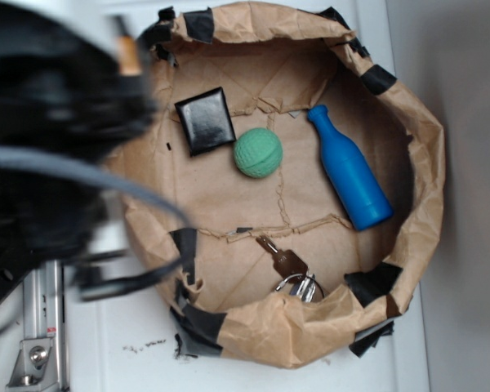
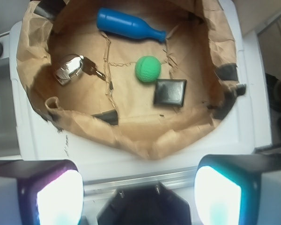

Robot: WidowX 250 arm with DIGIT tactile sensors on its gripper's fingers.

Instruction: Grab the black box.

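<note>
Gripper point(image 2: 138, 197) spread wide in the wrist view, both glowing pads point(image 2: 61, 199) low in the frame with nothing between them, hanging over the white tabletop point(image 2: 131, 161) short of the paper's near rim and touching none of the objects. Black box point(image 1: 205, 120) flat and glossy on the floor of the crumpled brown-paper nest point(image 1: 408, 122), well inside the taped rim; seen also from the wrist camera point(image 2: 169, 92) just below and to the right of the green ball point(image 2: 147, 69). Ball nearly against one corner of the box in the exterior view point(image 1: 258, 153), whether touching or a sliver apart not clear. Blue bottle point(image 1: 349, 169) on its side beyond the ball, neck toward the paper's far wall in the exterior view, well apart from the box. Bunch of keys point(image 1: 290, 269) with a silver ring near the paper's lower edge, also well apart from the box. Strips of matte black tape point(image 1: 374, 283) scattered along the rim. Raised paper wall between the open fingers and the box in the wrist view; top of the box bare, ball crowding one side. Blurred black robot arm point(image 1: 49, 139) and a grey cable point(image 1: 90, 173) filling the left of the exterior view, outside the nest.
</note>
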